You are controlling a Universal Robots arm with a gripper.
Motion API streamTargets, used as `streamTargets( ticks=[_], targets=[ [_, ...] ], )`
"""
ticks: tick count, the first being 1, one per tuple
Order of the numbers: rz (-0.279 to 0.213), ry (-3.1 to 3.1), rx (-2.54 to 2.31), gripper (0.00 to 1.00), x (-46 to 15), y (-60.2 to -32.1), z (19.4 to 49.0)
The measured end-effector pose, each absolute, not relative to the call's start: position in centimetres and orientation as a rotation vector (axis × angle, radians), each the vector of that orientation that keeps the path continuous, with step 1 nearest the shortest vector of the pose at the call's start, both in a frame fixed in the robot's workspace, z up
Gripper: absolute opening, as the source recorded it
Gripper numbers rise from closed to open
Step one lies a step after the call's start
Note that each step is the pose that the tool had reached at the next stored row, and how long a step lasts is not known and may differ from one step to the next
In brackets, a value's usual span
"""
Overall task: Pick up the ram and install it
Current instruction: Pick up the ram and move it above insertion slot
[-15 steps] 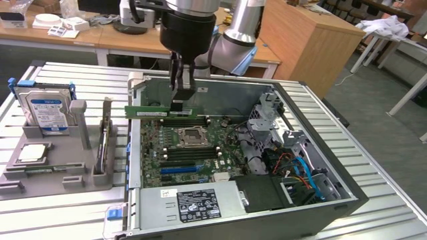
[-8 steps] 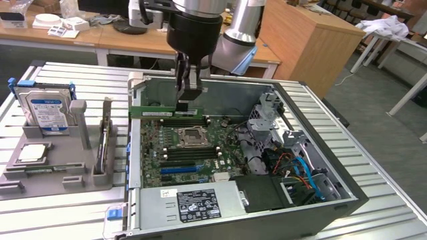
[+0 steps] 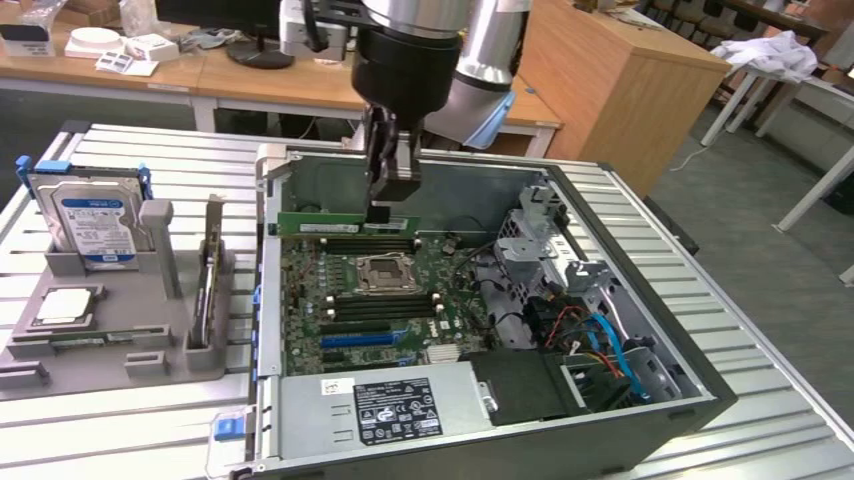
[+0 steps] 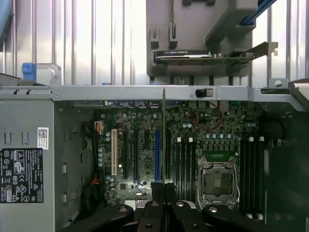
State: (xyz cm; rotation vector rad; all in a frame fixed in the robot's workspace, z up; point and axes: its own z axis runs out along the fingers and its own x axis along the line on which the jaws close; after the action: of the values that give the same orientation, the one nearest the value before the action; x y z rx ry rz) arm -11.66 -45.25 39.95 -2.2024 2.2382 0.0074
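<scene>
Hanging over the open computer case (image 3: 674,400), the jaws are clamped on the ram (image 3: 334,224) in the exterior view. The green stick is held level above the motherboard (image 3: 387,310), well apart from the grey tray (image 3: 134,310) on the counter (image 3: 134,420). In the wrist view, the closed jaws sit over the memory slots (image 4: 186,164) beside the processor socket (image 4: 218,181).

In the exterior view a ribbed, silvery metal table (image 3: 761,340) spans the lower frame. Across the upper left runs a light wooden desk (image 3: 254,85) carrying small white boxes (image 3: 127,48) and a dark round monitor foot (image 3: 260,52). At upper right stands a tall wooden cabinet (image 3: 614,80) — beyond it, grey floor (image 3: 727,185) and a white-legged side table (image 3: 814,192) with crumpled white cloth (image 3: 777,52). Light is soft and even.
</scene>
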Motion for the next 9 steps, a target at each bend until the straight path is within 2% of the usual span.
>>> streamTargets(
  ticks=[9],
  targets=[
    [0.007,2.238,-2.202,0.12,-10.0,-45.2,40.0]
  ],
)
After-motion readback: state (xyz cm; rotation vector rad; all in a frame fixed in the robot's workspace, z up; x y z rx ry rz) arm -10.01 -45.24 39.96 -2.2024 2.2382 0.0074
